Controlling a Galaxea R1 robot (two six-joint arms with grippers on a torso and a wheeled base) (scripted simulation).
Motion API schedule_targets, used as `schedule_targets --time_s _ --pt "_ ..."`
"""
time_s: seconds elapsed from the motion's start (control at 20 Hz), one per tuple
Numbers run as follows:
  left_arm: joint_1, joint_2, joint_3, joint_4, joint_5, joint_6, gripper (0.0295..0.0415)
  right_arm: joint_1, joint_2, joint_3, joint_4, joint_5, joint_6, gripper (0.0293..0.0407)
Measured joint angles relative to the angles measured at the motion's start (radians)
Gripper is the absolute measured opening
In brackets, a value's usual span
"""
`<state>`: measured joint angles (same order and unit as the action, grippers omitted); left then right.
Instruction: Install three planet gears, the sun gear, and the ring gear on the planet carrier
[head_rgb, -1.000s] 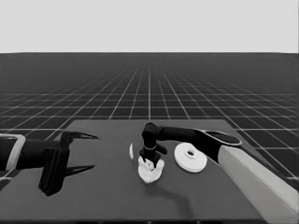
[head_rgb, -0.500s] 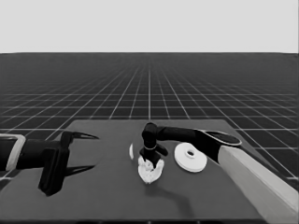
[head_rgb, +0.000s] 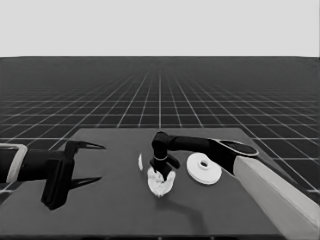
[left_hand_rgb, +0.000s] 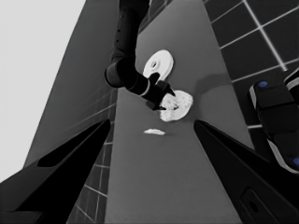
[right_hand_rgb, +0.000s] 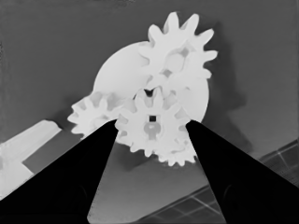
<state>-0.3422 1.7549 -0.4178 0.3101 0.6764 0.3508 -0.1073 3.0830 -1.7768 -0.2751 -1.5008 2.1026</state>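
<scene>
— Hardly shifted from a second back: right gripper (head_rgb: 162, 172) down over the smaller round part (head_rgb: 161, 186) near mid-table, same as before.

— And how far open?

— Narrowed to the width of one gear. In the right wrist view, right gripper (right_hand_rgb: 152, 123) astride the middle gear (right_hand_rgb: 152, 126), a black finger against its teeth on either side. Seated or lifted clear of the disc, impossible to say.

— Count the gears.

— Four in all, white and toothed: middle gear with a small square hole, plus three gears around it (right_hand_rgb: 177, 51), (right_hand_rgb: 93, 114) and (right_hand_rgb: 180, 156), the last half hidden behind the middle one. All lying over the smaller round part (right_hand_rgb: 117, 70), flat and smooth-faced.

— Other white parts?

— Larger round part (head_rgb: 204, 169) just beside the cluster on the right arm's side, apart from it, thick, with a raised hub and small hole; seen again at (left_hand_rgb: 158, 64). Then a single thin white piece (head_rgb: 140, 161) on the opposite side, near but not touching.

— Left side?

— Left gripper (head_rgb: 97, 162) waiting over the left end of the dark table (head_rgb: 115, 215), long pointed fingers spread wide, nothing between them.
</scene>
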Motion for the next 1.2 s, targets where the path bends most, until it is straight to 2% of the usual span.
schedule_targets --time_s 1.2 --pt "0.0 0.0 0.0 0.0 0.0 0.0 0.0385 0.0 0.0 0.0 0.0 0.0 0.251 0.0309"
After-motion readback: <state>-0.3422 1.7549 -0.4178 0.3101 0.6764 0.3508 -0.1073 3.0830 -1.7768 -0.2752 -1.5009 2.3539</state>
